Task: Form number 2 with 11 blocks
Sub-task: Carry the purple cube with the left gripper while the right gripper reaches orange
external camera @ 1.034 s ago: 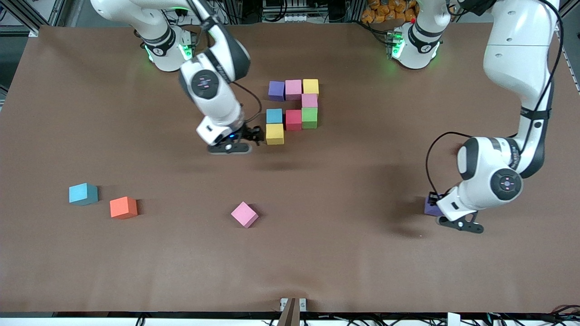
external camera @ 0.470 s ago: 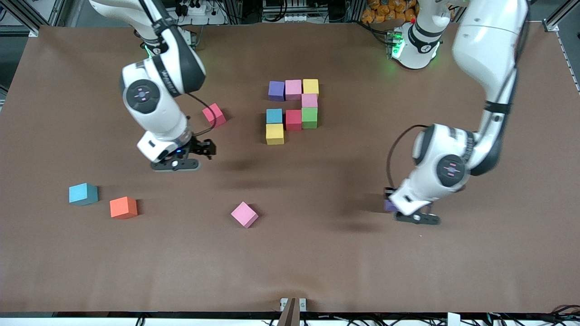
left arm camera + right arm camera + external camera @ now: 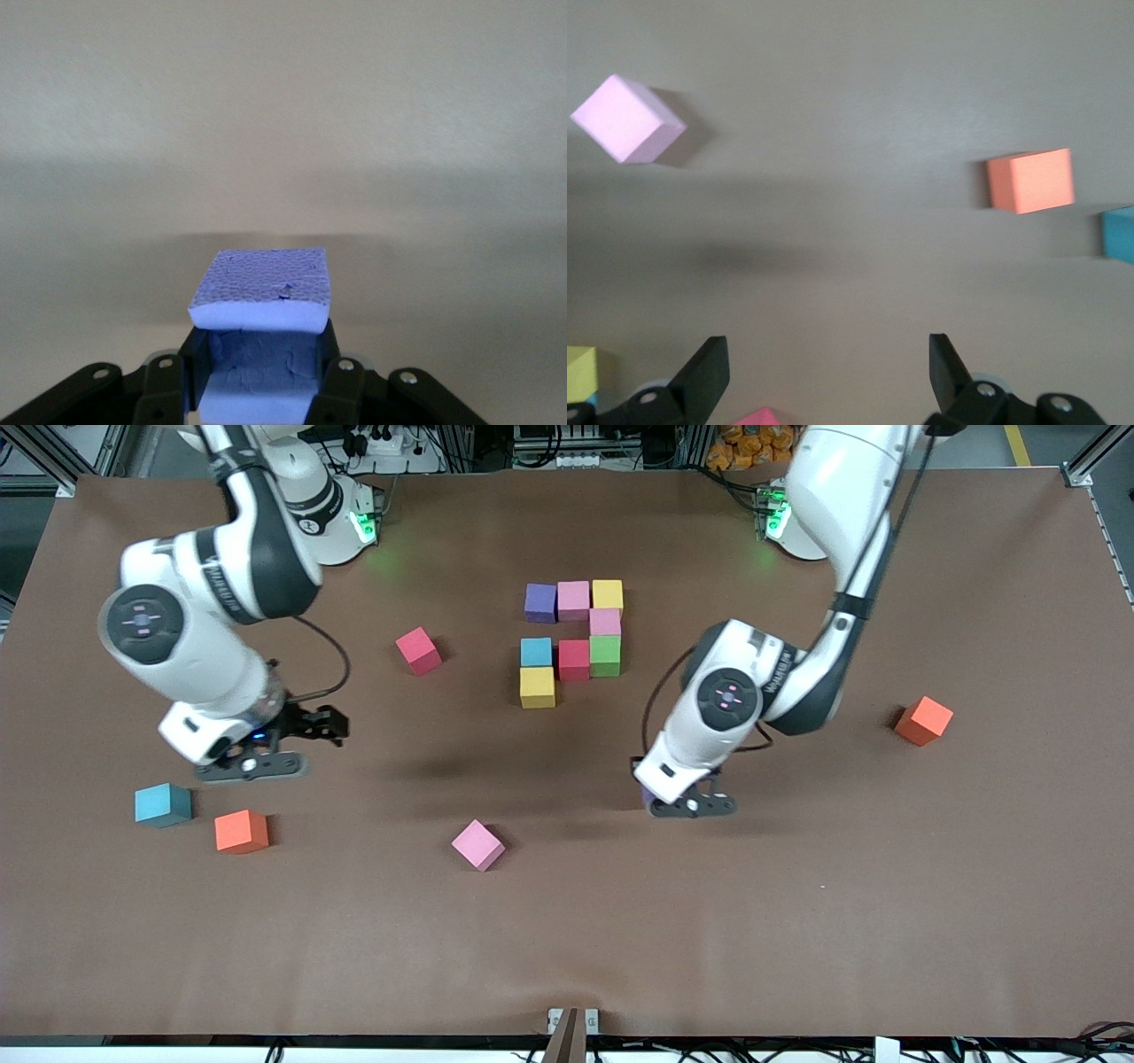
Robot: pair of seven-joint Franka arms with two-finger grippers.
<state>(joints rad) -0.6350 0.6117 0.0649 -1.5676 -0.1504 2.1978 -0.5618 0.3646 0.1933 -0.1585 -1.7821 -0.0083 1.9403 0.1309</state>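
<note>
Several blocks form a cluster mid-table: purple (image 3: 540,602), pink (image 3: 573,600), yellow (image 3: 608,593), pink (image 3: 605,622), green (image 3: 605,655), red (image 3: 574,660), light blue (image 3: 536,652) and yellow (image 3: 537,687). My left gripper (image 3: 651,795) (image 3: 257,381) is shut on a purple block (image 3: 261,292) (image 3: 643,792), in the air over bare table beside the cluster. My right gripper (image 3: 330,726) (image 3: 826,372) is open and empty, over bare table above the loose light blue (image 3: 162,804) (image 3: 1118,235) and orange (image 3: 241,832) (image 3: 1030,181) blocks.
Loose blocks lie apart from the cluster: a red one (image 3: 418,650) toward the right arm's end, a pink one (image 3: 478,845) (image 3: 627,119) nearer the front camera, and an orange one (image 3: 923,720) toward the left arm's end.
My right gripper left the cluster's yellow block and swung toward its own end of the table, opening wider. My left gripper carried the purple block from its end toward the cluster.
</note>
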